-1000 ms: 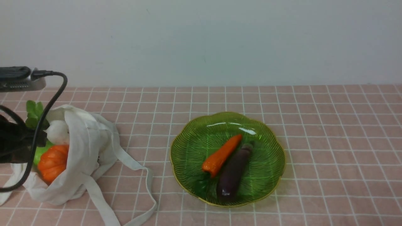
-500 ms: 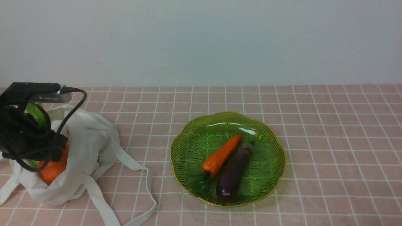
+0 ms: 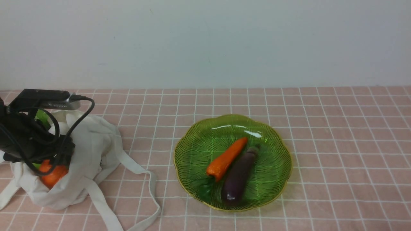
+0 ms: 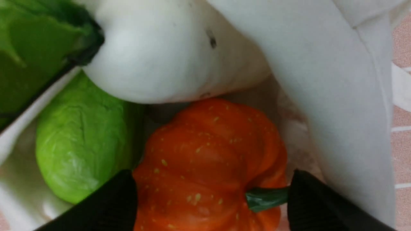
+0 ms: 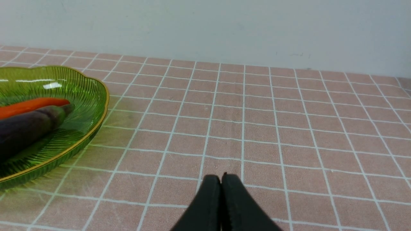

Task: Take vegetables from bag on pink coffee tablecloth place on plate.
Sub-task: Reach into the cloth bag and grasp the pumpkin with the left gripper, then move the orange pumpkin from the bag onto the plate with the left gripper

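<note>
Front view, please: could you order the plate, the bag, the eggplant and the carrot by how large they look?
1. plate and bag: about alike. The left arm hides part of the bag, so I will not rank these two.
2. eggplant: longer and thicker than the carrot.
3. carrot.

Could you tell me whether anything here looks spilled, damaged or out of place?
Nothing stands out. The carrot and eggplant lie inside the plate, and the pumpkin, gourd and radish sit in the bag.
</note>
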